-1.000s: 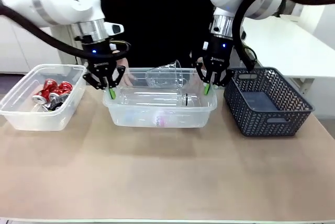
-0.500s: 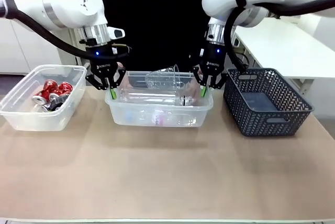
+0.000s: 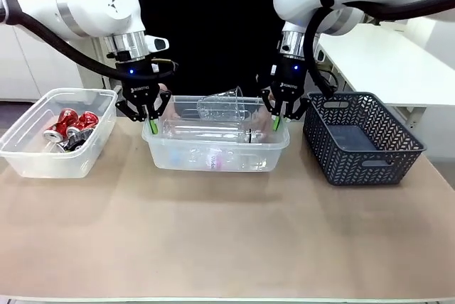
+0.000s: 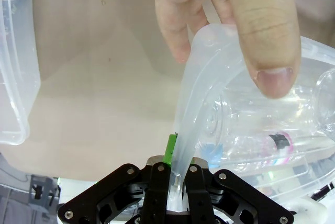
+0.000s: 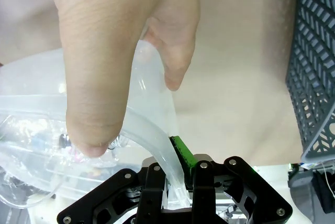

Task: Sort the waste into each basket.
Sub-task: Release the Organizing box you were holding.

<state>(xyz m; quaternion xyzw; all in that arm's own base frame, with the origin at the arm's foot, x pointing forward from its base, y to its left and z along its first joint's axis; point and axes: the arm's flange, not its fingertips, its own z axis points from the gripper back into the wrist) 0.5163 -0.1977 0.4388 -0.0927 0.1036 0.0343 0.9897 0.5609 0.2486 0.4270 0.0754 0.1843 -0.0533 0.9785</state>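
**Both grippers and the person's hands hold the bottle tub**

Nearest, the tan table (image 3: 227, 240) lies bare in front. Across its middle stand three containers in a row: one clear tub of cans (image 3: 57, 133) on the left, one clear tub of bottles (image 3: 217, 149) in the centre, and one dark lattice basket (image 3: 362, 137) on the right, which looks empty.

The left tub holds red cans (image 3: 77, 121), two or three, plus at least one silver-and-black can (image 3: 67, 142); the exact count is unclear. The centre tub holds several clear bottles (image 3: 213, 131); I cannot count them through the plastic.

The left gripper (image 3: 150, 122) is clamped tight on the centre tub's left rim, and the right gripper (image 3: 277, 121) is clamped on its right rim. In the wrist views one hand of the person (image 4: 230, 20) pinches the rim just beyond the left gripper, and another hand (image 5: 120, 41) does so by the right gripper.

Sorting looks finished; the step in hand seems to be passing the tub between robot and person. The next move calls for both grippers opening to let go of the tub, leaving it with the person.
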